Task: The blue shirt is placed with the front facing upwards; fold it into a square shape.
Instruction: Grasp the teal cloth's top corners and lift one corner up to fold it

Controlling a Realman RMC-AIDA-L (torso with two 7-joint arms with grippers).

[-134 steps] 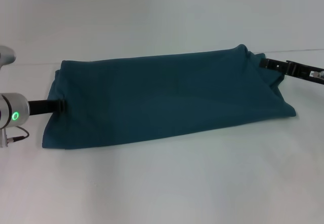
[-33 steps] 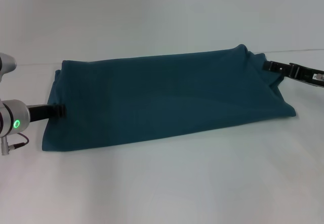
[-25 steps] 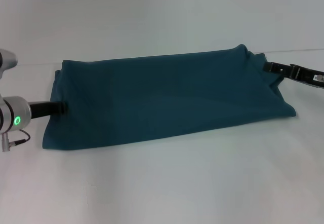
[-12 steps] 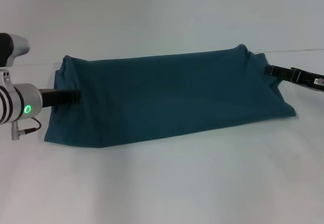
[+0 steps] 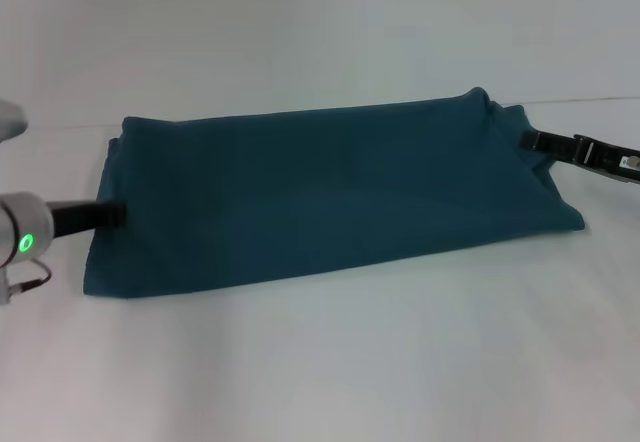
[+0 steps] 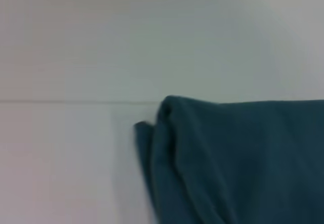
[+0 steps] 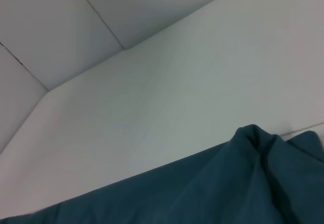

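Shirt on table, folded into a band, long axis left-right | left gripper at its left end, right gripper at far right corner | left grips the shirt, can't tell right's grip.

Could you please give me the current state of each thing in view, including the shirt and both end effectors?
blue shirt: folded into a long band lying flat on the table, plain side up, no print showing, bunched at its right end.
left end effector: at the shirt's left edge, low by the table.
right end effector: at the shirt's right end, by the bunched cloth.
table: white, bearing the shirt.
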